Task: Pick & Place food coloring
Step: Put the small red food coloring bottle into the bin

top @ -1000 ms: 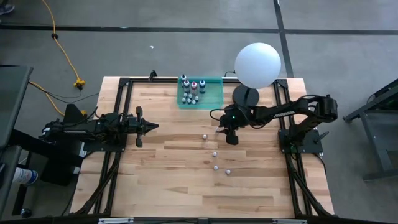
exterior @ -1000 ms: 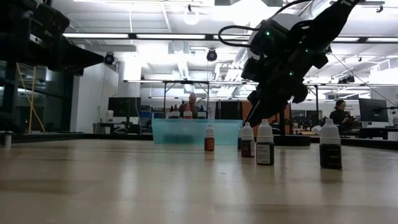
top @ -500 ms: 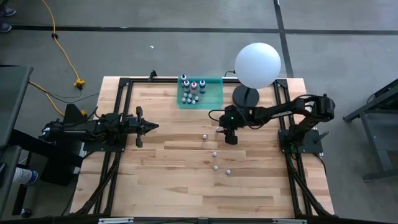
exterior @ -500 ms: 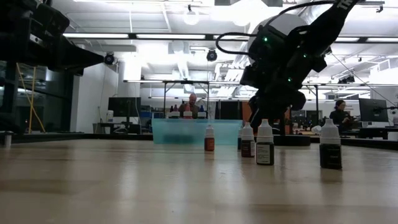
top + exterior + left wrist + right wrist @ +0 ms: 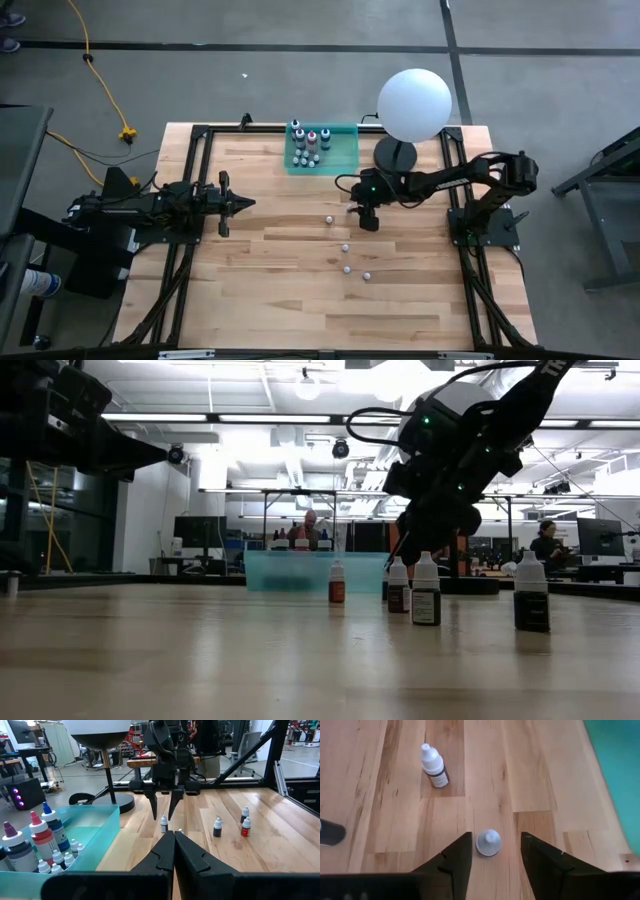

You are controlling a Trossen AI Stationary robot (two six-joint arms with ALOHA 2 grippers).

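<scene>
Several small white-capped food coloring bottles stand upright on the wooden table: one [image 5: 328, 217] near the middle, others [image 5: 346, 247] [image 5: 347, 269] [image 5: 367, 275] nearer the front. One more bottle [image 5: 488, 843] [image 5: 163, 824] stands between the open fingers of my right gripper [image 5: 495, 836] [image 5: 163, 815] [image 5: 357, 212], which slants down over it; a gap shows on either side of its cap. More bottles sit in the teal tray [image 5: 345, 150]. My left gripper [image 5: 248, 203] [image 5: 174, 834] waits shut and level at the table's left.
A white globe lamp [image 5: 414, 105] on a dark round base [image 5: 394, 155] stands just behind my right arm. A bottle with a dark body [image 5: 434, 766] stands close beyond the right fingers. Black frame rails [image 5: 200, 135] run along the table's edges. People sit in the room behind.
My right gripper has eased a little lower around the small bottle on the table. The bottles have stayed where they stood.
</scene>
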